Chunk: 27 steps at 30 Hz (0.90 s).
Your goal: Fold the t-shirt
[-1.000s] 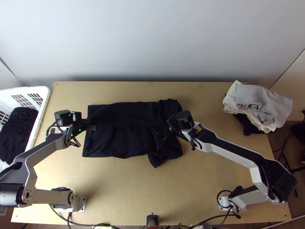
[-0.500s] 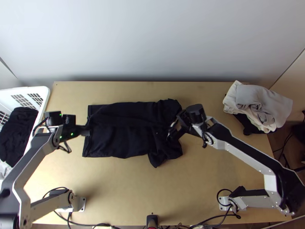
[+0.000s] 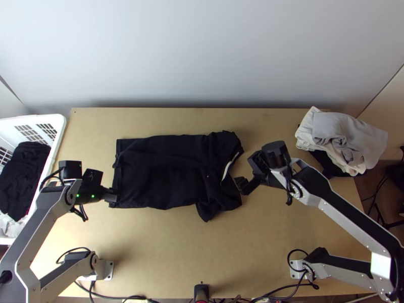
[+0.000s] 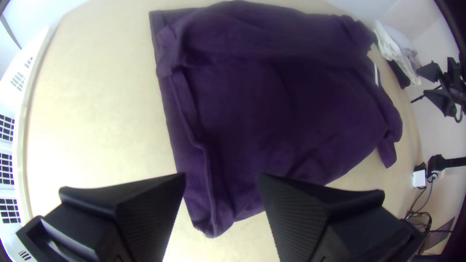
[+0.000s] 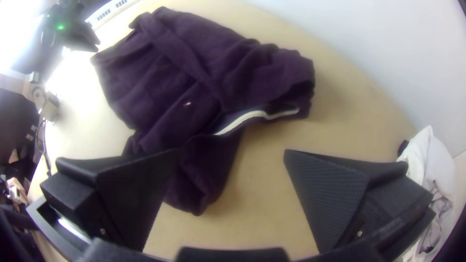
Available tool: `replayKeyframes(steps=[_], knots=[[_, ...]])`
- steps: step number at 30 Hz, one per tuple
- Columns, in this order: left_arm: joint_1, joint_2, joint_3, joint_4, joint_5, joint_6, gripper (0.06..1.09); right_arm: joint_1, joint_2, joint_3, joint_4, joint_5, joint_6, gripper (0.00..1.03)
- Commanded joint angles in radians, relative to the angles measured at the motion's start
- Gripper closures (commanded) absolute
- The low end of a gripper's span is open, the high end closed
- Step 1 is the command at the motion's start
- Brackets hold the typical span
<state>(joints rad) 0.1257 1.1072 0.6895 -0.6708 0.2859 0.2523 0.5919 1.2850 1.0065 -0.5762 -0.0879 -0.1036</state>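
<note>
I am keeping my left hand open, with a gap between its two fingers, and it is holding nothing. It is hanging by the t-shirt, at 8 o'clock from its middle, and one corner is showing in the gap. My right hand is wide open and is holding nothing too. It is hanging just beside the shirt's other end, at 3 o'clock.

The dark shirt is lying on the surface. Most of it is lying quite flat, but the 3 o'clock end is looking bunched up. A white strip is showing there, and a floppy bit is poking out at 5 o'clock.

Farther out, the white basket is sitting past 9 o'clock with black cloth in it. A pile of pale clothes is sitting between 2 and 3 o'clock.
</note>
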Motion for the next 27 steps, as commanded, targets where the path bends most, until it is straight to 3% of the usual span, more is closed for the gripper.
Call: replayKeyframes(steps=[1, 8, 11, 19, 23, 27], knots=[[-0.014, 0.008, -0.05, -0.019, -0.039, 0.019, 0.36, 0.045, -0.038, -0.042, -0.096, -0.047, 0.002, 0.04], [-0.015, 0.049, -0.088, -0.01, -0.04, 0.045, 0.51, 0.125, -0.038, -0.117, -0.116, -0.076, -0.018, 0.04], [-0.015, 0.075, -0.093, -0.009, -0.04, 0.048, 0.52, 0.167, -0.038, -0.137, -0.109, -0.076, -0.031, 0.04], [-0.012, 0.085, -0.1, 0.042, -0.04, 0.047, 0.83, 0.25, 0.002, -0.128, -0.07, -0.076, -0.048, 0.04], [-0.003, 0.085, -0.1, 0.057, -0.04, 0.047, 0.9, 0.263, 0.013, -0.128, -0.063, -0.076, -0.047, 0.04], [-0.001, 0.06, -0.1, 0.06, -0.04, 0.05, 1.04, 0.296, 0.02, -0.123, -0.05, -0.076, -0.05, 0.04]])
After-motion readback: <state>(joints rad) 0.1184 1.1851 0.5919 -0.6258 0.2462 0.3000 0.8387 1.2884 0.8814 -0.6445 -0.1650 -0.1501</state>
